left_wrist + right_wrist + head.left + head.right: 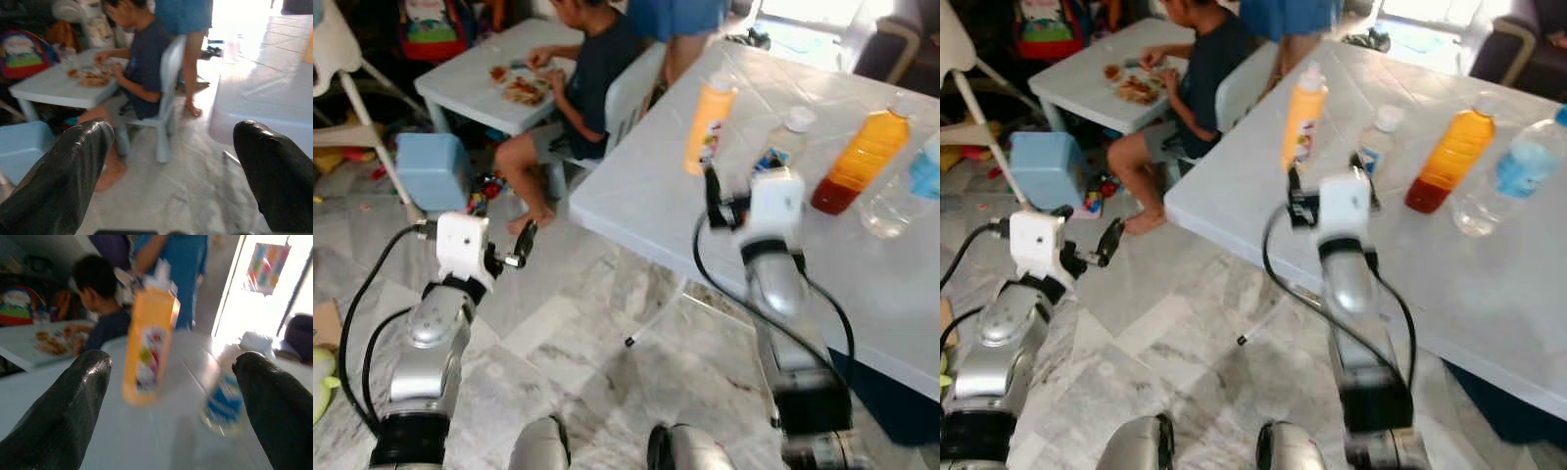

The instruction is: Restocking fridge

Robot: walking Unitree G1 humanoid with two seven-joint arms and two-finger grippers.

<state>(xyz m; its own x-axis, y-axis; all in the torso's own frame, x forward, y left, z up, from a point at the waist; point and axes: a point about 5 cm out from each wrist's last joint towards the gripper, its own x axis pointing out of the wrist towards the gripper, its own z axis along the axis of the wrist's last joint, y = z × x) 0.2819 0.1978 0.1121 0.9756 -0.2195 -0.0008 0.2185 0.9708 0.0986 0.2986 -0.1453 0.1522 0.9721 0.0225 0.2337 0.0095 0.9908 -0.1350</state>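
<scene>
On the white table (636, 201) stand an orange carton-shaped bottle with a white cap (709, 125), a small bottle with a blue label (783, 143), an amber juice bottle (864, 162) and a clear water bottle (907, 188). My right gripper (722, 201) hovers over the table's near part, just short of the orange bottle. In the right wrist view its fingers (63, 406) are open, with the orange bottle (146, 345) ahead between them and the small bottle (222, 401) blurred beside it. My left gripper (521, 245) is open and empty over the floor, left of the table.
A seated person (592, 83) eats at a low white table (470, 83) on a white chair (628, 93); another person in blue (675, 20) stands behind. A pale blue box (433, 168) sits on the marble floor at the left. The table's corner (576, 206) juts toward my left arm.
</scene>
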